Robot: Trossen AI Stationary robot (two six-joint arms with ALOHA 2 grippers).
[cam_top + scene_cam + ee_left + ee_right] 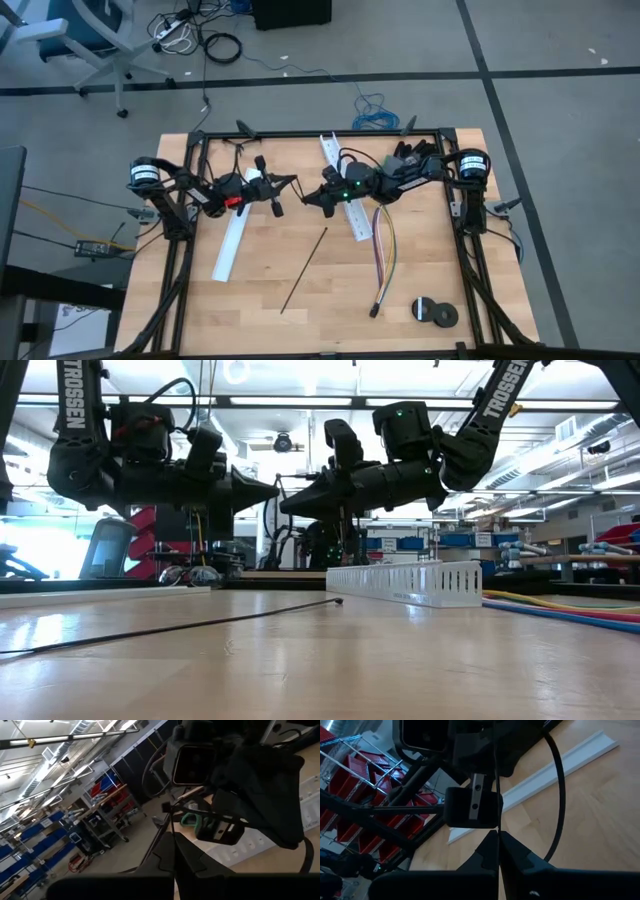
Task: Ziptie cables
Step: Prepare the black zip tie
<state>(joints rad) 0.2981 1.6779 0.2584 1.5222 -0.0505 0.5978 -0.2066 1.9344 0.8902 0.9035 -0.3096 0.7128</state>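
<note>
Both grippers meet above the middle of the table, tip to tip and level. My left gripper [291,184] [270,488] and my right gripper [307,196] [290,507] are each shut on a thin black ziptie [172,817] [497,785], held in the air between them. A curved black strand [557,795] arcs beside it; whether it is the same ziptie cannot be told. A second ziptie [305,270] [180,625] lies flat on the wood. The cables [383,250] [560,605], yellow, blue, purple and pinkish, lie flat near the right side, untouched. My left gripper pinches the thin ziptie strip [173,829] between its two fingertips [160,855], coming level from the table's left. The strip runs straight on past the tips, clear of the table. My right gripper pinches the ziptie strip [497,822] between its two fingertips [517,852], coming level from the table's right. The strip runs straight out past the tips toward the other arm, lifted clear.
A white slotted channel [345,190] [400,580] lies under the right arm. A plain white channel cover [232,245] [555,770] lies under the left arm. Two black rolls [435,312] sit near the right front corner. The black frame [320,134] rims the table.
</note>
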